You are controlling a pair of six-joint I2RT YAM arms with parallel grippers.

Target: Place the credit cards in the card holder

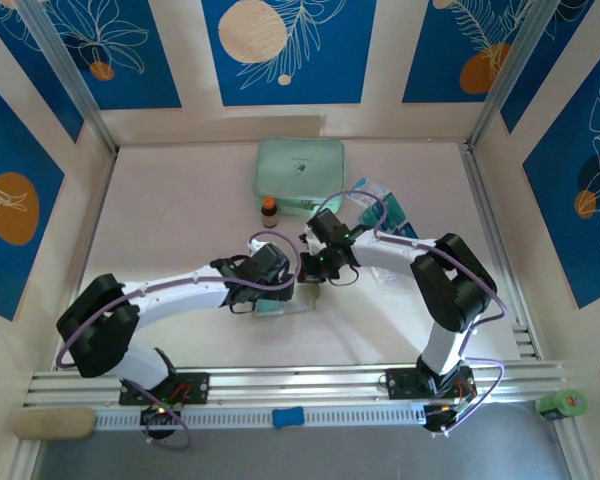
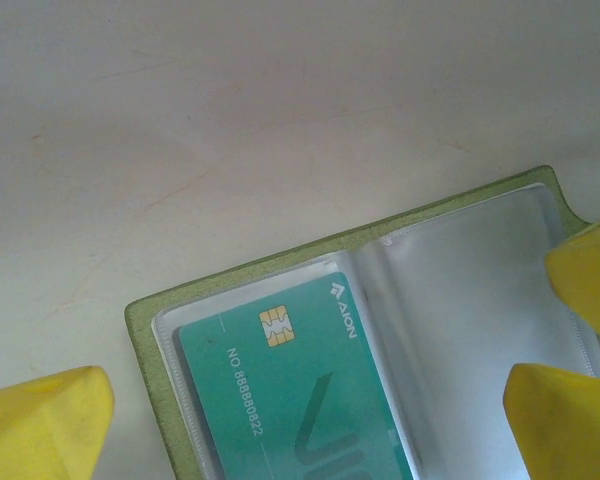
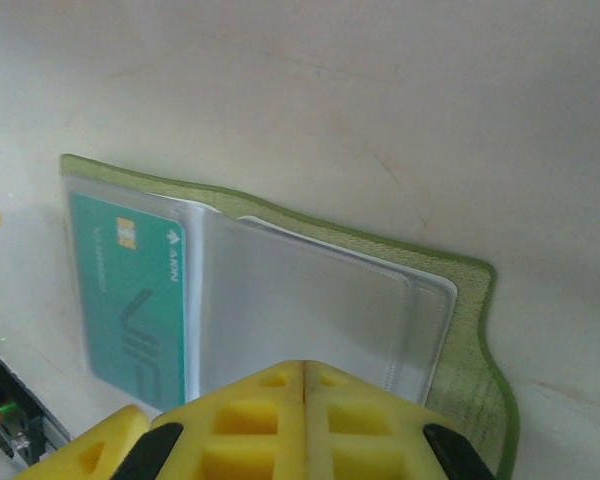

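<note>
Near the middle of the tabletop (image 1: pixel 180 200), between the two arms, the card holder (image 2: pixel 145 325) lies open and flat (its green edge runs around the clear pockets). A teal card (image 2: pixel 290 400) with a small gold chip sits inside one clear pocket. The pocket beside it is shiny and see-through.

The left fingers (image 2: pixel 45 425) stand wide apart, one beside the open card holder and one over its see-through pocket, and they hold nothing. The right fingers (image 3: pixel 305 410) are pressed tight together. From the right wrist, their yellow tips sit at the edge of the see-through pocket, but it is too hard to tell if they touch it. The teal card lies off to one side of them.

Farther back on the tabletop rests a mint-green case (image 1: pixel 300 172). A small brown bottle (image 1: pixel 269 209) stands just beside its near edge. A clear packet (image 1: pixel 385 215) with blue print lies to the right of the case, close to the right arm.
</note>
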